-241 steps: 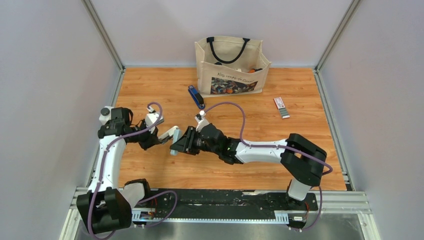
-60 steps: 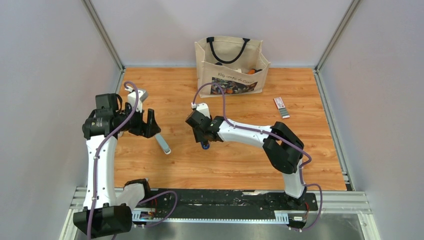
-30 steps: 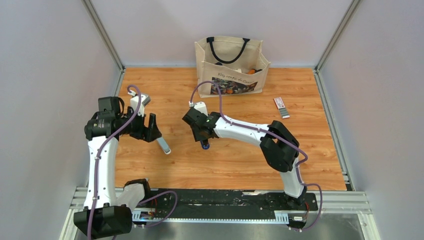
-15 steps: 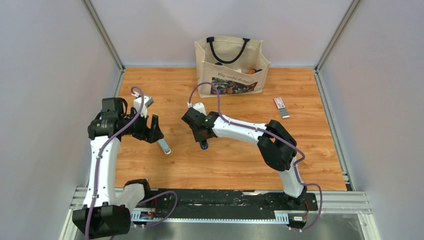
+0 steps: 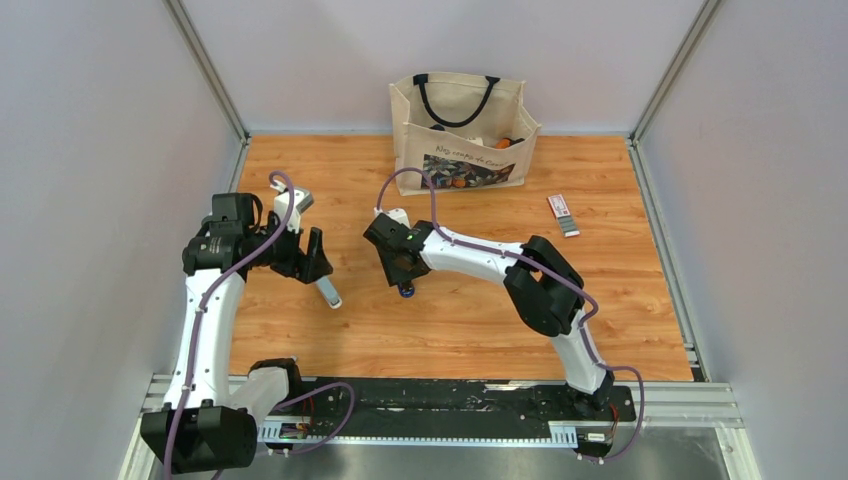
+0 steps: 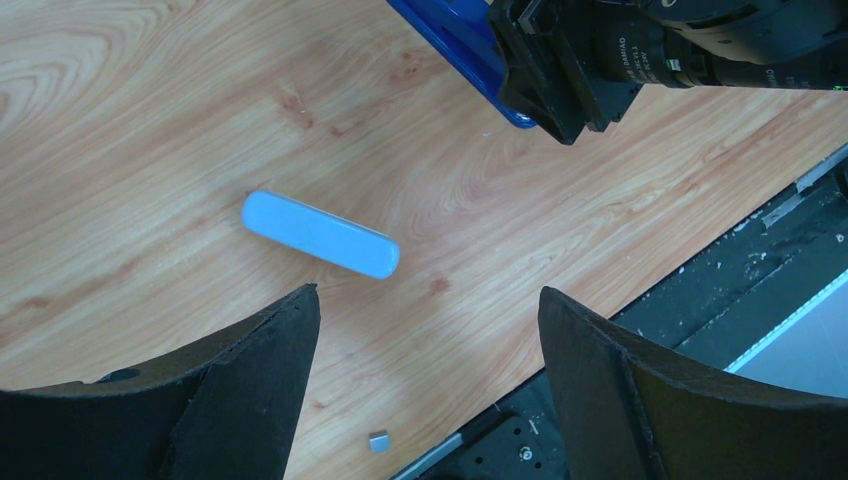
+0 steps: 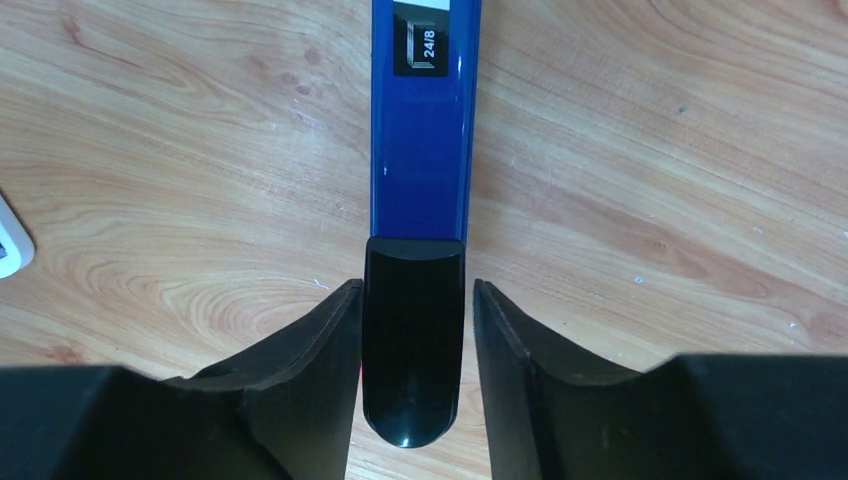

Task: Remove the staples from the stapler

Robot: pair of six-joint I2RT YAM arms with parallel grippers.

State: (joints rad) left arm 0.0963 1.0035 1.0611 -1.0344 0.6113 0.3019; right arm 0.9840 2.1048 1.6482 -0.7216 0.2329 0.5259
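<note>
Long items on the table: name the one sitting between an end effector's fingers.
The blue stapler: its black end lies between the right end effector's fingers. The pale stick tool lies free, with nothing gripping it.

We read "24/8" in white on a small black label (image 7: 421, 45) stuck to the slim blue stapler (image 7: 420, 150). The cream cloth tote bag (image 5: 418, 150) carries a handwritten line too small to read.
</note>
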